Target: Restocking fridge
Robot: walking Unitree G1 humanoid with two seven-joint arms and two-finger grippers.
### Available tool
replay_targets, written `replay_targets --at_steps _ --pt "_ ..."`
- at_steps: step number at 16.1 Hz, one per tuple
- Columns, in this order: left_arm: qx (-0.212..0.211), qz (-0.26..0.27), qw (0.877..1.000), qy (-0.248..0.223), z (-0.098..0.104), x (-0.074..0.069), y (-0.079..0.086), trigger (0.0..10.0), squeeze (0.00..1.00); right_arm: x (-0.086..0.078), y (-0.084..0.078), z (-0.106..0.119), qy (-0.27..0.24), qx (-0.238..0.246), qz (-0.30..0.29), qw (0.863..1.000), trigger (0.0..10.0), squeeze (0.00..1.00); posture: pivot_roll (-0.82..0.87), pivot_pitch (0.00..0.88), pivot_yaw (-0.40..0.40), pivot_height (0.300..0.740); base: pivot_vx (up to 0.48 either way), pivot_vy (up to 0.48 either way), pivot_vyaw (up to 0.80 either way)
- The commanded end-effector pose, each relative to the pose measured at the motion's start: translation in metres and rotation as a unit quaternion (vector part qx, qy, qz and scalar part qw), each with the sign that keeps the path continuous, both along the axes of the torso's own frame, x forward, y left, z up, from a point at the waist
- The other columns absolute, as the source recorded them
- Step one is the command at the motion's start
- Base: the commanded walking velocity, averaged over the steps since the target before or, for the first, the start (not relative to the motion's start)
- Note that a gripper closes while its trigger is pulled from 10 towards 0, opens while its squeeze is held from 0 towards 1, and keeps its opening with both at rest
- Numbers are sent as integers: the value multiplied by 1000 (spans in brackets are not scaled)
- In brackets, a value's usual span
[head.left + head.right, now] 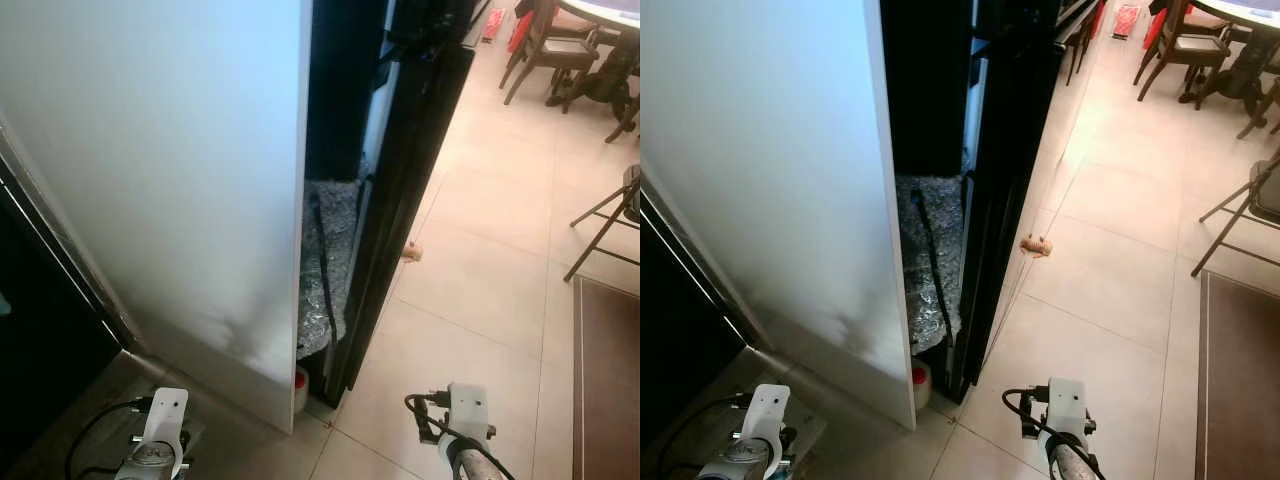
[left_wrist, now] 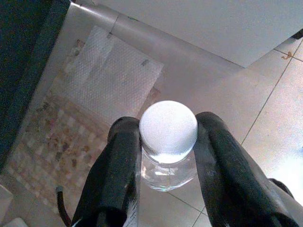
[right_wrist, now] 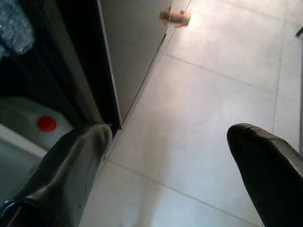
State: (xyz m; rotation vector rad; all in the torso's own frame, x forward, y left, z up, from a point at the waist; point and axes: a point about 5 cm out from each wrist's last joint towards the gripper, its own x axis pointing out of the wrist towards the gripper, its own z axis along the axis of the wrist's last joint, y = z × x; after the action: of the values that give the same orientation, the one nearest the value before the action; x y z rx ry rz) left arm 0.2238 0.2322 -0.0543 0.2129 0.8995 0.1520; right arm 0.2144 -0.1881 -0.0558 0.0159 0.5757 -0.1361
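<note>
A floor of pale tiles (image 1: 480, 290) is seen, on which a small brown object (image 1: 411, 252) lies near the black appliance's edge. A dark mat (image 1: 608, 380) is laid at the right, and a patterned mat (image 2: 71, 132) is spread beside the white panel's foot (image 2: 199, 33).

A jug (image 1: 921, 384) sits between the white panel (image 1: 790, 200) (left) and dark door (image 1: 1005, 190).

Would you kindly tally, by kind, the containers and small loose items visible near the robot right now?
Clear bottles with a white cap, held in the left gripper: 1
White jugs with a red cap, on the floor in the gap: 1
Small tan objects on the tile floor: 1
Total: 3
</note>
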Motion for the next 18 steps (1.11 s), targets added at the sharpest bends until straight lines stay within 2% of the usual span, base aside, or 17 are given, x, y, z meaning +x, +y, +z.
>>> replay_targets --at_steps 1,10,11,12,13,14,15,18 --pt "2 -10 1000 4 0 0 -2 10000 0 0 -3 2 -13 -8 -7 1000 10000 0 32 0 -45 740 0 0 0" --pt "6 -16 1000 6 -1 -2 -1 10000 0 -1 -2 5 -41 -25 -3 999 10000 0 26 0 -36 740 0 0 0" --pt "7 -17 1000 6 -1 -2 -1 10000 0 44 -4 37 -105 -53 10 993 10000 0 25 0 -35 740 0 0 0" --pt "7 -18 1000 6 -2 -2 -1 10000 0 82 -5 69 -135 -88 14 987 10000 0 24 0 -34 740 0 0 0" --pt "8 -19 1000 7 -2 -2 -1 10000 0 92 -4 78 -141 -102 15 985 10000 0 24 0 -31 740 0 0 0" --pt "9 -20 1000 7 -2 -2 -1 10000 0 96 -2 82 -152 -101 15 983 10000 0 24 0 -31 740 0 0 0" --pt "9 -21 1000 8 -2 -3 -1 10000 0 99 2 88 -180 -83 8 980 10000 0 21 0 -28 740 0 0 0" --pt "10 -21 1000 8 -2 -3 -1 10000 0 95 1 90 -209 -77 1 975 10000 0 22 0 -29 740 0 0 0"
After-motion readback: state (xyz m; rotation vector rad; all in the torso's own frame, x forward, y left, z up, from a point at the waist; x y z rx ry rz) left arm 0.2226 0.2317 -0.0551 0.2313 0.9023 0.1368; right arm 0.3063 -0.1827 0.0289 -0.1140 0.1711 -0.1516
